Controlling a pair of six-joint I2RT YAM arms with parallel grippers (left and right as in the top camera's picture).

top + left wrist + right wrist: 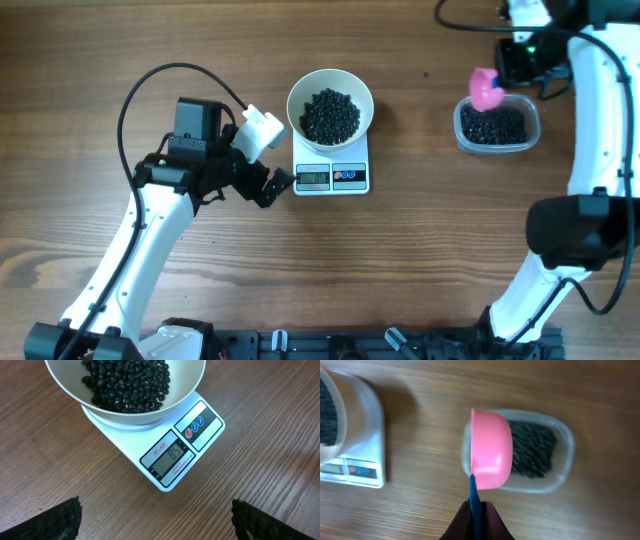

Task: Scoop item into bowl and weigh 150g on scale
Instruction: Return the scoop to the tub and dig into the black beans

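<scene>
Blue scoop handle [474,491] pinched in my right jaws; left jaws wide open, empty; beads [532,455] look loose, spill-prone.

wooden table [420,250] | on it: white scale [332,178] | clear tub [497,149], well apart

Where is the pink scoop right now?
On the robot's right, upper right in the overhead view: the pink scoop hangs in the right gripper over the edge of the clear tub nearest the scale.
</scene>
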